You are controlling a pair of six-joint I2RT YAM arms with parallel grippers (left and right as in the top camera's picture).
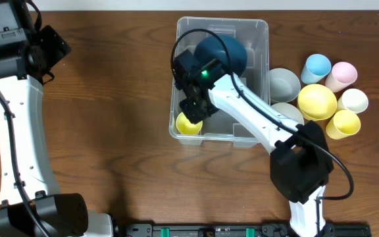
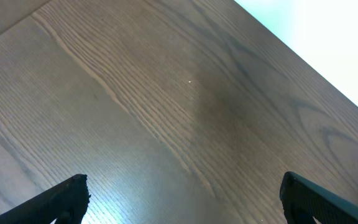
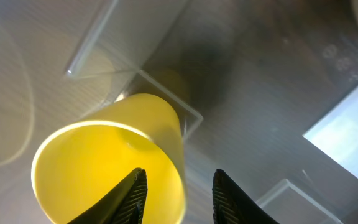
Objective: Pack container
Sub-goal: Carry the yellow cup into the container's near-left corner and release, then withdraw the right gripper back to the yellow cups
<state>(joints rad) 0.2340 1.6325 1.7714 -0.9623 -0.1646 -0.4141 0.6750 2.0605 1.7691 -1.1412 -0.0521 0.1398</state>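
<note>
Our right end effector is down inside the container, and its two fingers are open a bit. A yellow cup stands right under it, with the cup's wall between the fingers. A dark blue bowl sits just past it, in the same container. Our left end effector is wide open over the surface, well away from the container

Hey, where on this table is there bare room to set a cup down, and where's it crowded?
Bare wood lies between the left arm and the container, and along the near edge in front of it. Crowded: right of the container, bowls and cups cluster tight. Inside it sit a blue bowl, a yellow cup and the right gripper.
</note>
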